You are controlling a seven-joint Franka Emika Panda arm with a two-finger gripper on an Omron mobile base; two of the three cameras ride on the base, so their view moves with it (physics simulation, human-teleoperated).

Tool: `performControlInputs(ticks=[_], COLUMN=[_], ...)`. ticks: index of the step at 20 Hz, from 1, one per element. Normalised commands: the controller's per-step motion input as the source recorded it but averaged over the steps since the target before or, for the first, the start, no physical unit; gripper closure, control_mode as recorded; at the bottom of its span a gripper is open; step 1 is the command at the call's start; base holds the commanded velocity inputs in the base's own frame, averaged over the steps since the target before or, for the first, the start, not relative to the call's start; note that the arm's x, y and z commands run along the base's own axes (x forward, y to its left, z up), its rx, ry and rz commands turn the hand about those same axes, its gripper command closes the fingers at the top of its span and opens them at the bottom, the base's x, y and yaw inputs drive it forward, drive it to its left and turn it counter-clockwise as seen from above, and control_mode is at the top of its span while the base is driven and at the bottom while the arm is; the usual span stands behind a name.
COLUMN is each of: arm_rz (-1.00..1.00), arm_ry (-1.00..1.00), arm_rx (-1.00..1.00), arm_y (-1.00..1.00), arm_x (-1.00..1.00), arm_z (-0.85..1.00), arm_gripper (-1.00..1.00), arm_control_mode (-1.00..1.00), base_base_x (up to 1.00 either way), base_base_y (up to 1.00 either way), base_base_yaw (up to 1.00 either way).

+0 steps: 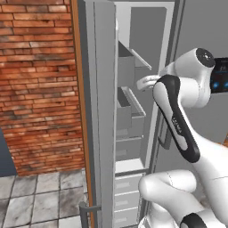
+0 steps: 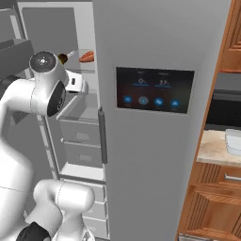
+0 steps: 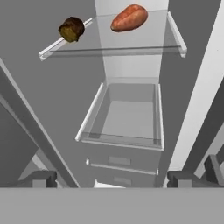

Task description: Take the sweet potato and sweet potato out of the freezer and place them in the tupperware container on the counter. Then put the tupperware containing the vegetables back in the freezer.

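White arm point(image 1: 178, 116) bent, reaches into grey steel freezer point(image 2: 80, 127); gripper point(image 3: 109, 179) wide apart, holding nothing. Orange-red sweet potato point(image 3: 129, 18) and darker brown-red sweet potato point(image 3: 71, 29) lie apart on clear shelf point(image 3: 113, 48). Pale tupperware container point(image 2: 233, 141) on beige counter point(image 2: 214, 150), cut off at edge.

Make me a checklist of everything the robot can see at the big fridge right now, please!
Surface: glass shelf inside the open freezer.
Job's things: orange sweet potato and darker sweet potato lie apart on that shelf; tupperware container sits on the counter.
Clutter: nothing seen.
Gripper: gripper open, holding nothing, short of the shelf.
Cables: nothing seen.
Surroundings: brick wall, touch panel, wooden cabinets.
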Motion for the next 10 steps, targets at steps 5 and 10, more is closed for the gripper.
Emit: performControlInputs(ticks=[5, 10], arm_rz=[-0.05, -0.01], arm_ry=[0.05, 0.00], arm_rx=[0.00, 0.02], arm_y=[0.12, 0.18], arm_x=[0.34, 0.42], arm_z=[0.31, 0.19], arm_gripper=[-1.00, -1.00], arm_control_mode=[-1.00, -1.00], base_base_x=[0.00, 0.00], base_base_y=[0.00, 0.00], base_base_yaw=[0.00, 0.00])
